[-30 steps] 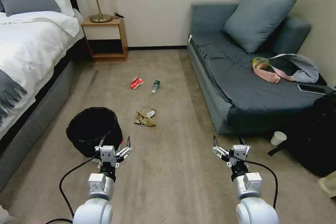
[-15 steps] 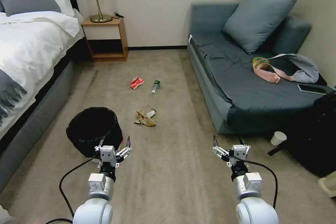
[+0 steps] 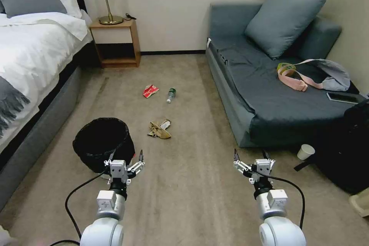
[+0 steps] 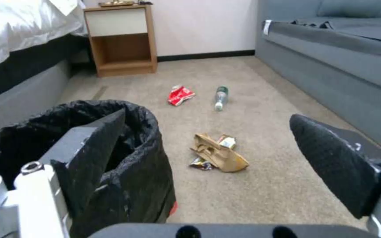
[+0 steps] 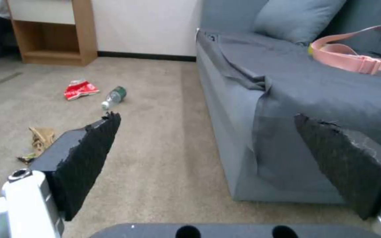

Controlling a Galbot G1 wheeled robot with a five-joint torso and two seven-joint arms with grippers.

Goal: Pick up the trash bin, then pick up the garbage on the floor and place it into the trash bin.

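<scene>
1. Left gripper hangs with its jaws spread and nothing between them, just near of the trash bin; from the left wrist one finger overlaps the bin's rim.
2. Your bin stands on the carpet at left, beside the bed. Judge it light and stiff under a loose, crinkly black liner; take the rim wall itself, not the bag alone, which would likely slip or tear.
3. To the right of the bin lies the crumpled tan paper with a shiny wrapper scrap touching it: soft, very light, easy to pinch on a raised fold.
4. Farther off lie the red-and-white packet and, just right of it, the small bottle, on its side. Expect the bottle to roll and feel slick; grip across its middle.
5. Right gripper also hangs wide apart and empty, over bare carpet near the sofa.
6. Nothing blocks the litter; mind the sofa front and the paper cup at right.
</scene>
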